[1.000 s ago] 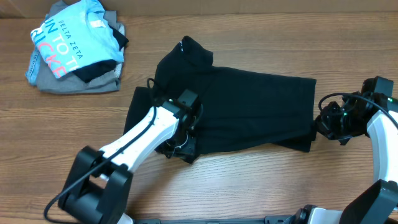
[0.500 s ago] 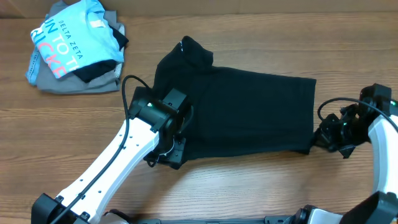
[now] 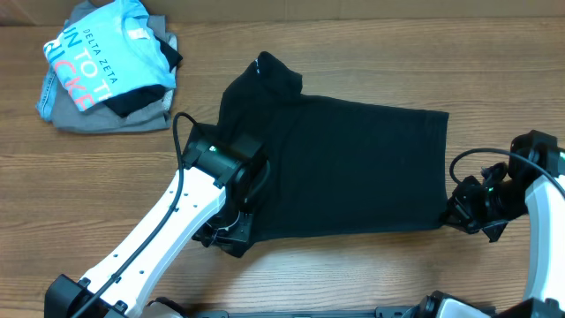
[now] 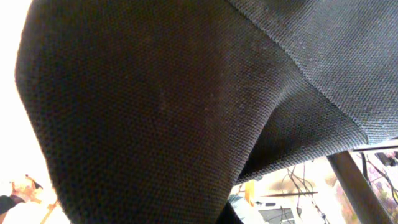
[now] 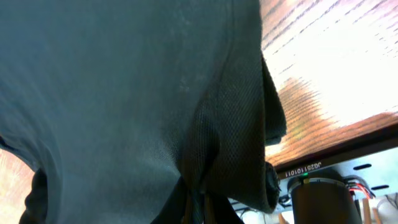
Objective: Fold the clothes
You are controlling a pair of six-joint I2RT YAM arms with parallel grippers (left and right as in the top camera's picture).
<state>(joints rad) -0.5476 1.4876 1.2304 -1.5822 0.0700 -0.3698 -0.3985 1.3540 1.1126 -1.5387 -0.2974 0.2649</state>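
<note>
Find the black T-shirt spread over the middle of the counter in the overhead view, collar end toward the upper left, hem side toward the right. Note the left jaws at the lower left corner of the cloth, at the tip of the left arm, closed tight on a pinch of fabric. Note the right jaws at the lower right corner, below the right arm, likewise clamped on the cloth. Seen up close: mostly dark weave across the left wrist view, and a bunched ridge of fabric running down into the pinch in the right wrist view.

Judged as the start of a fold, with both lower corners gripped and a release of the cloth by the right jaws the likely next move.

Likely troubles, offered as guesses:
- Slipping out of a thin pinch on soft knit, through too quick a pull.
- Catching one layer only, leaving the under layer flat on the wood. Cannot tell from either wrist view how many layers sit in the grip.
- Lifting unevenly on the two sides, giving a skewed crease.
- Dragging low instead of lifting, raking wrinkles into the cloth.
- Sweeping too far toward the upper left, near the light blue shirt and grey garment; well apart for now.
</note>
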